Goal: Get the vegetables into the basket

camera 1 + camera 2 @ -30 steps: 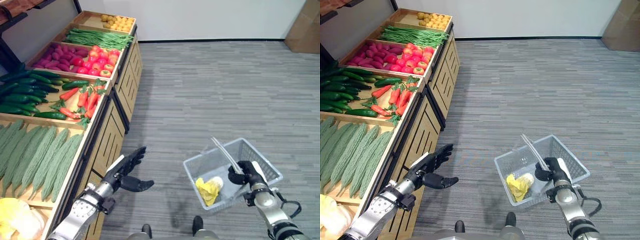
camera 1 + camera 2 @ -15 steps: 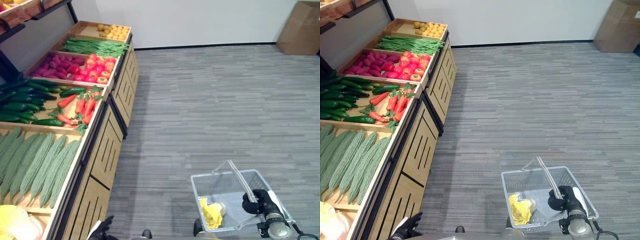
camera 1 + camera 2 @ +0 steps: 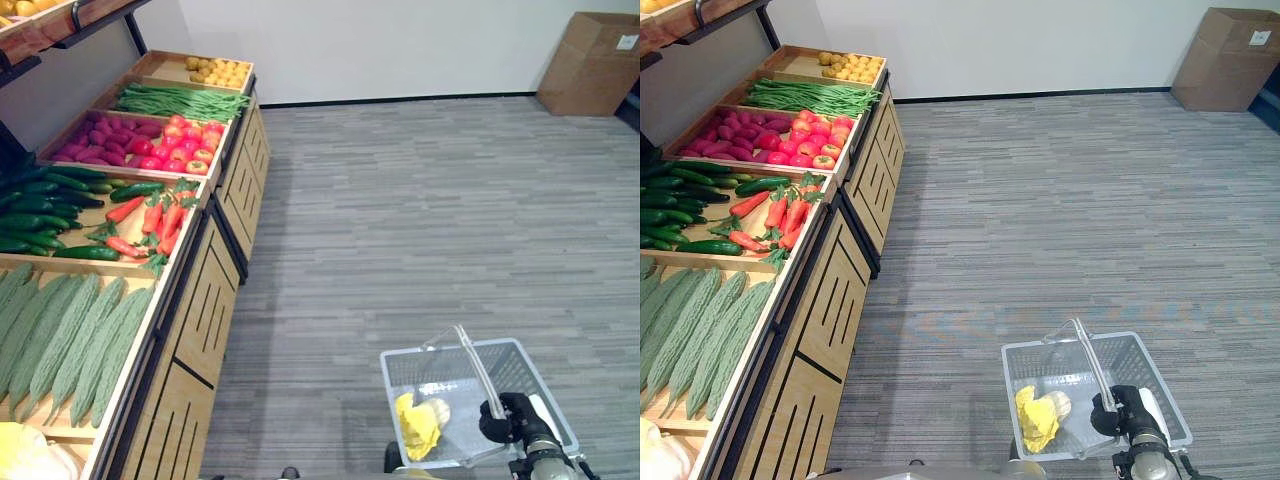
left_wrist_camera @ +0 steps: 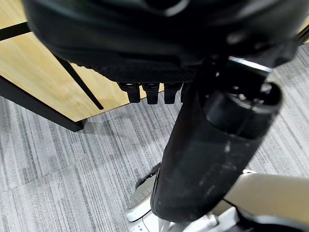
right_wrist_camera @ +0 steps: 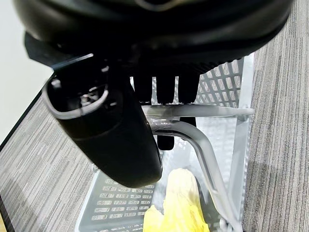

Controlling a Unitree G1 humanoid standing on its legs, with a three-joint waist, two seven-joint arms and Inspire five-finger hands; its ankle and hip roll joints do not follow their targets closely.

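Moved: my left hand (image 4: pixel 159 48) dropped beside the cabinet (image 4: pixel 43 82), fingers relaxed.
Right hand (image 3: pixel 512 418): curled round basket (image 3: pixel 545 385) handle.
Vegetables (image 3: pixel 130 215): far left, on the stand.

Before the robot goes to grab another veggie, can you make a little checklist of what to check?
1. Right hand curled round the grey plastic mesh basket's handle: ok.
2. Basket hangs level: ok, it looks upright.
3. Yellow-leaved cabbage with a white stalk lies inside the basket: ok.
4. Left hand free for picking: ok, it holds nothing, its fingers hang by the wooden produce stand.
5. Vegetables to pick: ok, orange carrots and dark green cucumbers lie in their trays.
6. Reach to the trays: cannot tell.
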